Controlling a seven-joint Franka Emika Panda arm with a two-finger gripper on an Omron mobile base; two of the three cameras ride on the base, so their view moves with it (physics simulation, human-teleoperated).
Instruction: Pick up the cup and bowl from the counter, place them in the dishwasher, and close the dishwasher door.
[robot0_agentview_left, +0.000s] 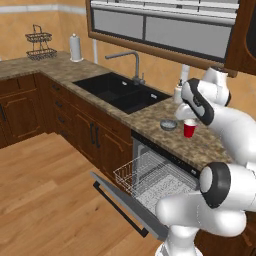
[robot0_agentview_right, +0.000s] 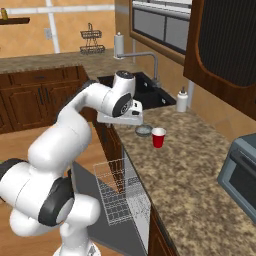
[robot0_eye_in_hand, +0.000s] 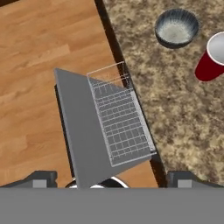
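First pick not begun: my jaws wide and empty above the counter (robot0_eye_in_hand: 175, 113) edge, cup (robot0_eye_in_hand: 213, 59) and bowl (robot0_eye_in_hand: 176, 28) untouched; next, descend over the cup.

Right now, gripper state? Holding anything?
Gripper: open, jaws spread wide, holding nothing; it hangs above the dark grey drop-down dishwasher door, with the small red tapered plastic cup untouched.

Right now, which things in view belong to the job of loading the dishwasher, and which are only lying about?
For the job:
- cup, upright on the counter
- bowl, beside the cup
- dishwasher door, dropped open
- wire rack, pulled out
- hand, open, empty

Lying about:
- sink
- faucet
- soap bottle
- paper towel roll
- wire basket
- toaster oven
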